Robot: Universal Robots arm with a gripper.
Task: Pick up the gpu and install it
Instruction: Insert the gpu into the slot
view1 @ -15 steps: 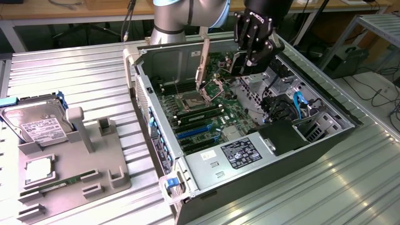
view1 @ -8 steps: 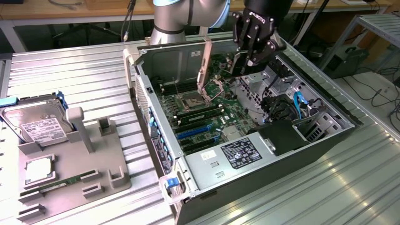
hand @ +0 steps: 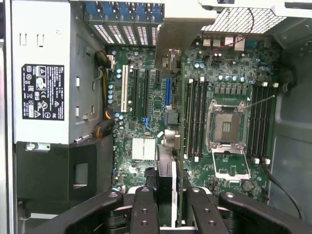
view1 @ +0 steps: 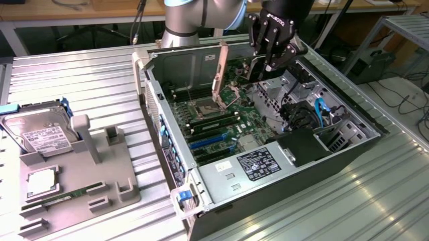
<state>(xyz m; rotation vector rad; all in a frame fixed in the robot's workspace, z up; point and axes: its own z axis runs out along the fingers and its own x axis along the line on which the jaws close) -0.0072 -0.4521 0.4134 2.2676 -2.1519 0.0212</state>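
Claw clamped on the gpu, held edge-on so it can meet a slot in the motherboard beneath the claw.

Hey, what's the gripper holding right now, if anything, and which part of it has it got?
The gripper holds the gpu, pinched across its two faces at the upper edge, over the open case.

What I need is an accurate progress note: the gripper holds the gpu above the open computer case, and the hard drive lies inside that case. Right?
Not quite. The hard drive stands in the grey holder on the table, outside the computer case, as the exterior view shows. The gripper does hold the gpu above the open case.
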